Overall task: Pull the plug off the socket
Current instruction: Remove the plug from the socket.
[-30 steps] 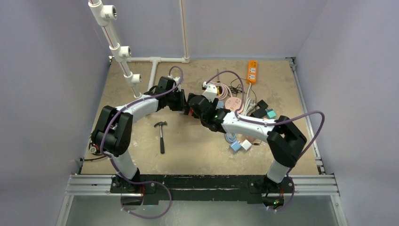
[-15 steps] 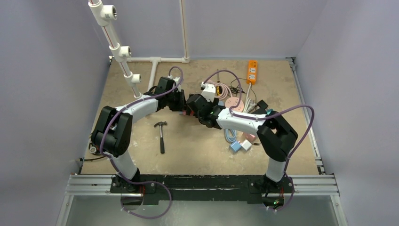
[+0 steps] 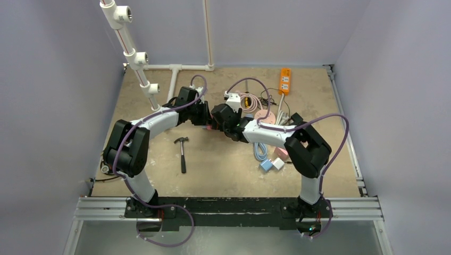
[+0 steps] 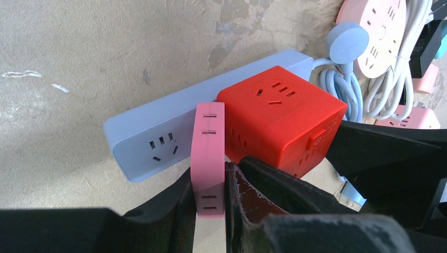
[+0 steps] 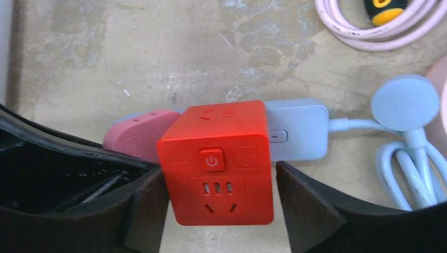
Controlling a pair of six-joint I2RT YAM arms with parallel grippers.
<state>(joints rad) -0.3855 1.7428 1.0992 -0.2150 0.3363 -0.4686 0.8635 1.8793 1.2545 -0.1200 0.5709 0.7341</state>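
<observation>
Blue-grey plastic power strip (image 4: pixel 153 124) bearing red plastic cube adapter (image 5: pixel 216 158), between right gripper's closing fingers, and flat pink plastic plug (image 4: pixel 209 147), clamped in left gripper (image 4: pixel 210 187).

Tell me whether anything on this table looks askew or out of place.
Yes: a small black-handled hammer lies alone, unrelated to unplugging. Nothing looks spilled or broken.
</observation>
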